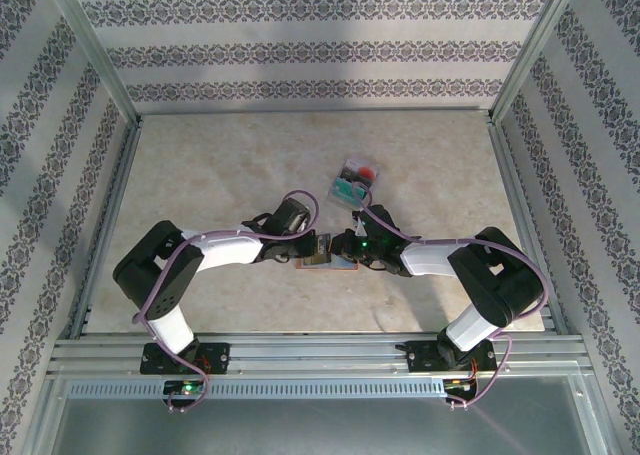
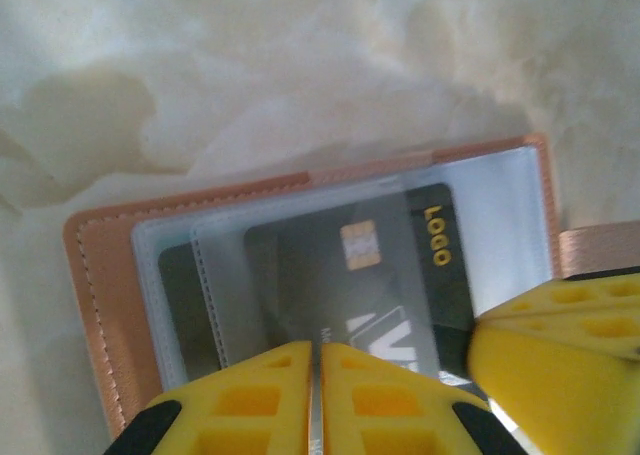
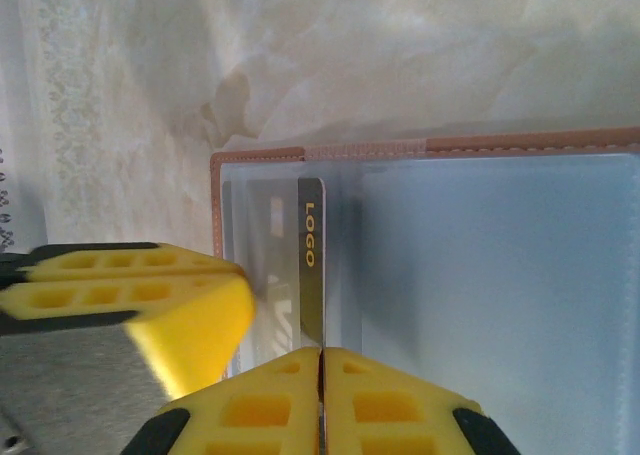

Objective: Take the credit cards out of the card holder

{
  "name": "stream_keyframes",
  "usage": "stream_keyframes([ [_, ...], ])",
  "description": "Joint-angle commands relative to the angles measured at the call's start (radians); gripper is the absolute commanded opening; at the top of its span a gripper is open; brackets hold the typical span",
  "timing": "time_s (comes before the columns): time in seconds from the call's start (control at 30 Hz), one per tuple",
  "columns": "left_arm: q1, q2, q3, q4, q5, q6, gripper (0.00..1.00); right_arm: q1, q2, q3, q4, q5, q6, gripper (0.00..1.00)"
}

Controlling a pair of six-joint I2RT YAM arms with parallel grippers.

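card holder: brown, lying open on the worktop, mid-near, between both arms; clear sleeves face up.
dark card: chip and yellow "LOGO", inside a sleeve.
left end effector: fingers together at the holder's middle, over a sleeve; possibly pinching plastic, unclear.
right end effector: fingers together at the dark card's end, just beside the left one.
clear plastic box: teal and red things inside, farther back, apart from the holder.
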Motion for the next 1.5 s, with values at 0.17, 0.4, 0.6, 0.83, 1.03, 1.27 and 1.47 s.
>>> stream_keyframes([
  [0.17, -0.009, 0.027, 0.017, -0.014, 0.013, 0.013, 0.12, -0.006, -0.018, 0.001, 0.013, -0.017, -0.005, 0.18],
  [0.4, -0.009, 0.037, 0.011, -0.012, 0.014, 0.005, 0.12, -0.005, 0.005, 0.007, 0.071, -0.062, 0.008, 0.23],
  [0.6, -0.009, 0.037, 0.002, -0.01, 0.015, 0.0, 0.12, -0.005, 0.034, 0.009, 0.143, -0.093, 0.023, 0.23],
  [0.83, -0.009, 0.04, 0.003, -0.006, 0.021, -0.003, 0.12, -0.005, 0.064, -0.005, 0.259, -0.128, 0.053, 0.23],
  [1.03, -0.009, 0.037, -0.001, -0.005, 0.017, -0.005, 0.12, -0.005, 0.053, -0.015, 0.269, -0.122, 0.053, 0.2],
  [1.27, -0.006, 0.024, -0.009, -0.021, -0.007, -0.007, 0.12, -0.013, 0.033, -0.033, 0.263, -0.112, 0.053, 0.15],
  [1.47, 0.004, 0.008, -0.02, -0.034, -0.025, -0.007, 0.12, -0.022, 0.028, -0.047, 0.26, -0.11, 0.055, 0.13],
])
